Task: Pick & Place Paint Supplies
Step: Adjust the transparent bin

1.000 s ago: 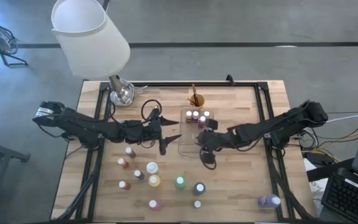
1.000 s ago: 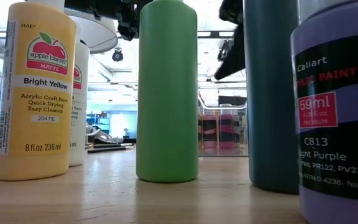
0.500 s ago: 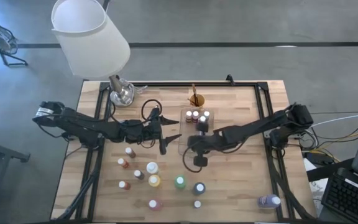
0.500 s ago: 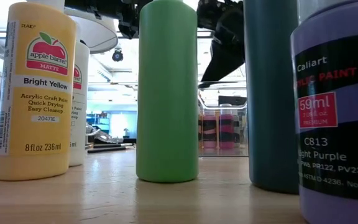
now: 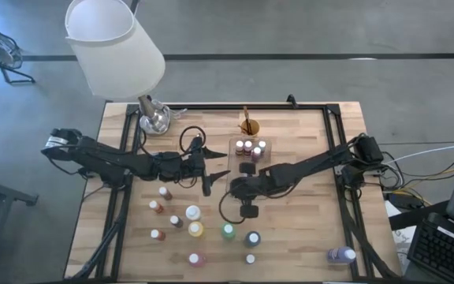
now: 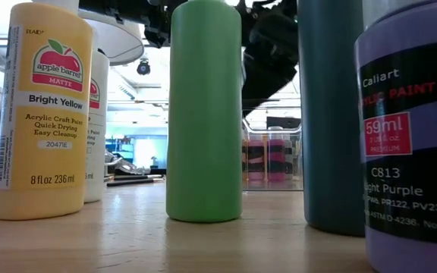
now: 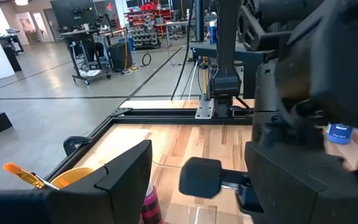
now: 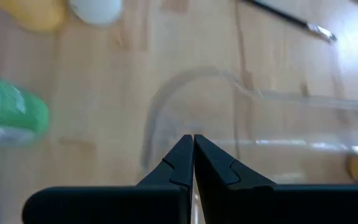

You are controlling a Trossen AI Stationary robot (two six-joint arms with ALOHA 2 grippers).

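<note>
Hovering right gripper (image 5: 247, 211) above front end of clear tray, fingers pressed together, empty | green bottle (image 5: 228, 231) just beside it, other bottles near | left gripper (image 5: 211, 181) parted, waiting beside tray (image 5: 235, 188) | four bottles in tray.

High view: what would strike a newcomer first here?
The big white lampshade over the table's far left corner. Then the two dark arms meeting mid-table: the right gripper, shut, reaches over the clear tray toward the bottles standing near the front edge, and the left gripper waits, open, beside the tray.
</note>
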